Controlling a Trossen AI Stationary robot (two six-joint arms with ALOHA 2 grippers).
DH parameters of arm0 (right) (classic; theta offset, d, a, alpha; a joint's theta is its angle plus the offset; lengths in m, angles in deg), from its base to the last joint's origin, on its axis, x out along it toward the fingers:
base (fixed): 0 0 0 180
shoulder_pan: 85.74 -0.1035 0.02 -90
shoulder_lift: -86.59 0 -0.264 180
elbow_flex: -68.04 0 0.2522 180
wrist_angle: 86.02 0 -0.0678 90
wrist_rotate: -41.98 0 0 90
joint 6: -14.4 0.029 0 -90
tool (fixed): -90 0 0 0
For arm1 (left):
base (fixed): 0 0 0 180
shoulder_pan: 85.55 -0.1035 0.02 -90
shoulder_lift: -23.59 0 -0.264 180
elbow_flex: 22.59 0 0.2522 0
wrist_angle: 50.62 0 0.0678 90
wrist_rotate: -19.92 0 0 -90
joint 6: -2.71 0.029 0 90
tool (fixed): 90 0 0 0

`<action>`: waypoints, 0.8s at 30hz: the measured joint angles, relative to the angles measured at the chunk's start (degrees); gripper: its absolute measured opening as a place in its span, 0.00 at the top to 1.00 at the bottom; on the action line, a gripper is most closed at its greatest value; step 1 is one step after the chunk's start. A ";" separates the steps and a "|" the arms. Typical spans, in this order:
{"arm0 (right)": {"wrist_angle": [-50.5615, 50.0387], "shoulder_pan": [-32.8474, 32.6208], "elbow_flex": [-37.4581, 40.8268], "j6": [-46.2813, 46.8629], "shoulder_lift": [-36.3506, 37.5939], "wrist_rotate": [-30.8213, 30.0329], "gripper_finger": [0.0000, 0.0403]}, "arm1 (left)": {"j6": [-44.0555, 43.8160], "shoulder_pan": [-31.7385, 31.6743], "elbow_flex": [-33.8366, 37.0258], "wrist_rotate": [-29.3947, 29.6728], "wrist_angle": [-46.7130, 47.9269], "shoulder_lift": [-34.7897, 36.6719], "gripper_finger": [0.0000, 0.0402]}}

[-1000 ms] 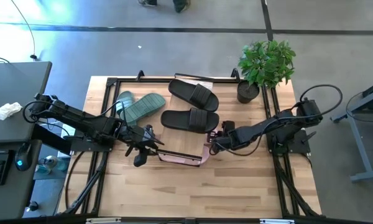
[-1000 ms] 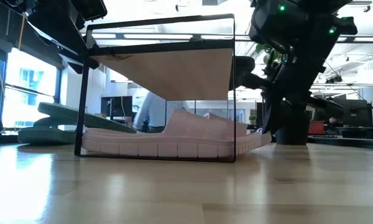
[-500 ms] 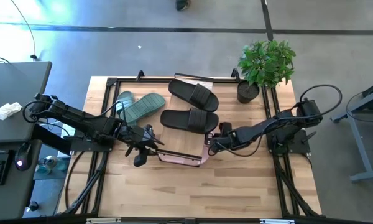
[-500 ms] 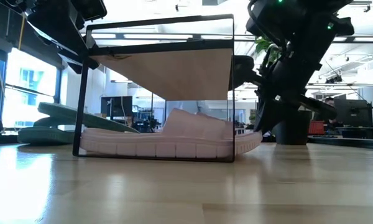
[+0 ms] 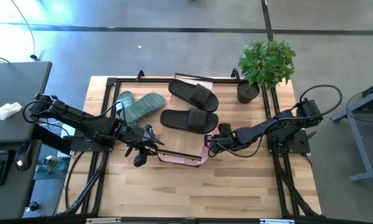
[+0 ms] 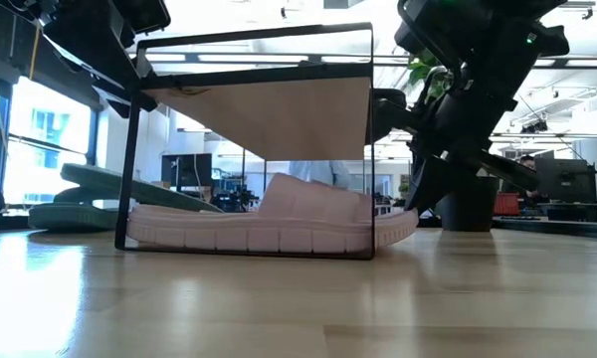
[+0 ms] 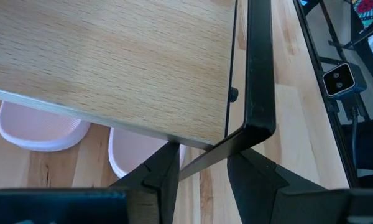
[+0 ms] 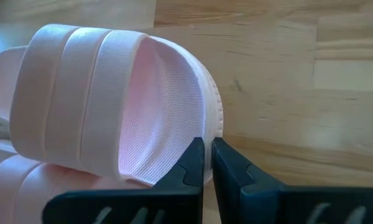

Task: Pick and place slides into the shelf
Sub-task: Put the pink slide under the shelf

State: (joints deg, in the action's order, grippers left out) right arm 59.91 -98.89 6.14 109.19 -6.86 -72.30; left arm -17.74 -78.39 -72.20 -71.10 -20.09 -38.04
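Note:
The shelf (image 5: pixel 180 146) stands tipped up near the table's middle, and its plank underside (image 6: pixel 269 114) shows in the low view. My left gripper (image 5: pixel 148 147) is at the shelf's left end, shut on its black frame. Two pale pink slides lie under the plank, their rounded ends (image 7: pixel 40 127) visible in the left wrist view. My right gripper (image 5: pixel 210 145) is at the shelf's right end, shut on one pink slide (image 6: pixel 279 224). Two black slides (image 5: pixel 189 119) and two green slides (image 5: pixel 137 106), one lying on the other, sit farther back. My left gripper (image 7: pixel 202 155) has a thin black frame bar (image 7: pixel 211 148) between its two fingers, right by the frame's corner (image 7: pixel 259 127). The shelf hangs tilted from this hold, with its lower frame bar (image 6: pixel 249 251) on the table. My right gripper (image 8: pixel 207 146) pinches the rim of the pink slide's sole (image 8: pixel 206 127) at its end just past the strap (image 8: pixel 81 93), fingers nearly together. It comes in low from the table's right. The slide lies with its sole flat on the table, reaching under the plank.
A potted plant (image 5: pixel 264 65) stands at the table's far right corner. Black rails (image 5: pixel 275 118) run along the table's edges. Bare wood (image 5: pixel 193 186) lies between the shelf and the near edge. A desk (image 5: pixel 12 106) with a keyboard stands left of the table.
My right gripper has moved a little toward the table's left, sliding the pink slide along the table farther under the tipped shelf. My left gripper and the shelf have stayed still.

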 joint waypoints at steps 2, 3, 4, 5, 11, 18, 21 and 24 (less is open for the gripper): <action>0.21 0.27 0.00 -0.86 0.00 -0.06 1.00 | -0.02 0.00 0.00 0.04 0.11 0.00 0.71; 0.23 0.36 0.00 -1.04 0.00 0.00 1.00 | -0.04 0.00 0.00 0.16 0.13 0.00 0.71; 0.27 0.38 0.00 -1.28 0.00 -0.02 1.00 | -0.07 0.00 0.00 0.18 0.13 0.00 0.71; 0.36 0.38 0.00 -1.70 0.00 -0.13 1.00 | -0.11 0.00 0.00 0.18 0.15 0.00 0.71; 0.85 0.38 0.00 -2.54 0.00 -0.63 1.00 | -0.13 0.00 0.04 0.20 0.15 0.00 0.71; 1.35 0.40 0.00 -4.26 0.00 -0.81 1.00 | -0.11 0.00 0.04 0.20 0.24 0.00 0.71; 1.72 0.40 0.00 -5.07 -0.01 -1.02 1.00 | -0.09 0.00 0.04 0.18 0.31 0.00 0.71; 1.90 0.40 0.00 -5.35 -0.02 -1.24 1.00 | -0.09 0.00 0.04 0.20 0.31 0.00 0.71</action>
State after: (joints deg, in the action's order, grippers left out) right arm 61.80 -98.49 6.14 103.84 -6.88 -73.54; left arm -17.82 -78.39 -72.16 -70.90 -19.78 -38.04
